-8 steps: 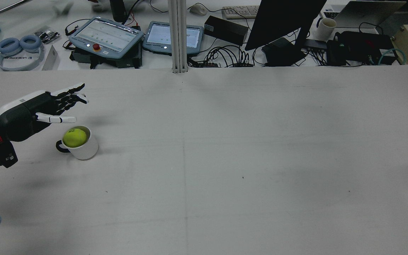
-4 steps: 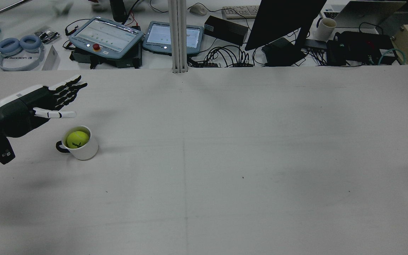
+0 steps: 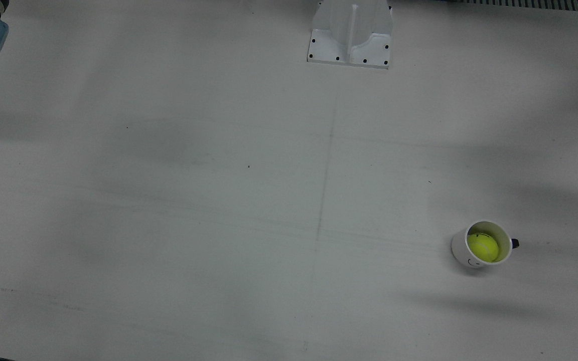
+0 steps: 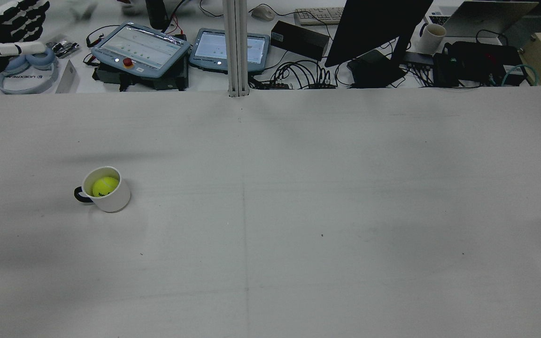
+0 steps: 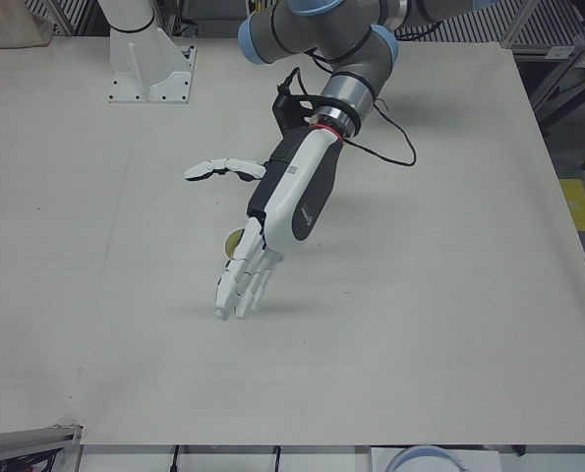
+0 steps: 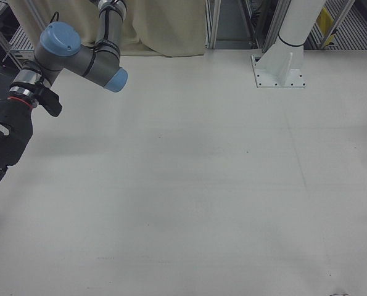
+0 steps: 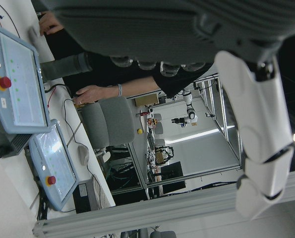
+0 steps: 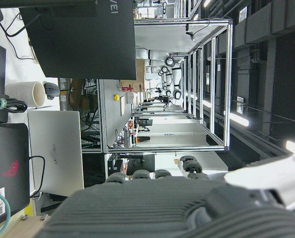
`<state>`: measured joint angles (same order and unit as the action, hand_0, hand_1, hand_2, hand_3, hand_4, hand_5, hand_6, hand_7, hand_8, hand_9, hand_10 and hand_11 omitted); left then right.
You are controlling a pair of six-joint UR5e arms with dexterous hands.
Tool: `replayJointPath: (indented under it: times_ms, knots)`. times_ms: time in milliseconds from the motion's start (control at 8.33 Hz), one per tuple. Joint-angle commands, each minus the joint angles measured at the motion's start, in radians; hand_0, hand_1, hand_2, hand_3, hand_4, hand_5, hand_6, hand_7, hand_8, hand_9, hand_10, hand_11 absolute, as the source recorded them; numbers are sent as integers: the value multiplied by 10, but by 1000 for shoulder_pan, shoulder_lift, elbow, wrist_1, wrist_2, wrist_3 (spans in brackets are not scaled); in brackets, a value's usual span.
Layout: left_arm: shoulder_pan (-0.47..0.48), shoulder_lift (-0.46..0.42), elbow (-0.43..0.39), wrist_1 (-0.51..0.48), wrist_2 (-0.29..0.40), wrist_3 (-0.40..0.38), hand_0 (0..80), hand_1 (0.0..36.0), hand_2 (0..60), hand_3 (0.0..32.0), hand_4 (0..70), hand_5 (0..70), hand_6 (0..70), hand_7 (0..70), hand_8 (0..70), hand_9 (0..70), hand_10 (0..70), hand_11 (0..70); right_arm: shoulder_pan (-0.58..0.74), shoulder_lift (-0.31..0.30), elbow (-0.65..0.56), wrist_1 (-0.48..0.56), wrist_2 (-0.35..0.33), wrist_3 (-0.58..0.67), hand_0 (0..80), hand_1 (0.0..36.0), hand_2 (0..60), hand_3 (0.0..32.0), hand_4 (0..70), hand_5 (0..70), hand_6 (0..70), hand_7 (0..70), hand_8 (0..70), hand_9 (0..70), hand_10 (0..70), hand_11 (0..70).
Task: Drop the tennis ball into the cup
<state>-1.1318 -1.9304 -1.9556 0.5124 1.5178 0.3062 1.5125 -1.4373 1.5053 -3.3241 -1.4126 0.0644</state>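
A yellow tennis ball (image 4: 105,186) lies inside a white cup (image 4: 113,199) with a black handle, on the left half of the table. The front view shows the same ball (image 3: 482,247) in the cup (image 3: 457,246) at the lower right. My left hand (image 4: 5,21) is raised high at the top left corner, open, fingers spread and holding nothing. In the left-front view that hand (image 5: 272,231) hangs in front of the cup (image 5: 231,241) and hides most of it. My right hand (image 6: 4,145) is at the left edge of the right-front view, far from the cup, empty.
Beyond the table's far edge stand two teach pendants (image 4: 141,44), a post (image 4: 235,47), a dark monitor (image 4: 374,28), cables and headphones (image 4: 26,61). A white pedestal (image 3: 350,32) stands at the table's back. A person's hand (image 7: 95,93) shows at the desk behind.
My left hand has lifted from just beside the cup and pulled up and back to the top left corner. The ball has settled lower into the cup.
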Motion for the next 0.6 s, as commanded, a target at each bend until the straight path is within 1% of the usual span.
replayJointPath:
  times_ms: [0, 120, 240, 360, 480]
  knots:
    - [-127, 34, 131, -67, 2, -5, 468, 208, 172, 0, 0, 0, 0, 80, 0, 2, 0, 0, 0, 0, 1, 0, 1, 0, 0, 0, 0, 0, 0, 0, 0, 0, 0, 0, 0, 0]
    - [-169, 115, 132, -96, 2, -12, 476, 217, 168, 0, 0, 6, 1, 81, 0, 2, 0, 0, 0, 0, 1, 0, 0, 0, 0, 0, 0, 0, 0, 0, 0, 0, 0, 0, 0, 0]
    - [-224, 148, 121, -97, 5, -13, 490, 236, 173, 0, 0, 18, 4, 78, 0, 2, 0, 0, 2, 0, 3, 0, 1, 0, 0, 0, 0, 0, 0, 0, 0, 0, 0, 0, 0, 0]
    - [-235, 154, 104, -59, 5, -25, 502, 256, 187, 0, 0, 17, 1, 83, 0, 2, 0, 0, 2, 0, 1, 0, 1, 0, 0, 0, 0, 0, 0, 0, 0, 0, 0, 0, 0, 0]
    - [-235, 166, 92, -49, 7, -26, 508, 259, 187, 0, 0, 28, 5, 71, 0, 1, 0, 0, 0, 0, 1, 0, 1, 0, 0, 0, 0, 0, 0, 0, 0, 0, 0, 0, 0, 0]
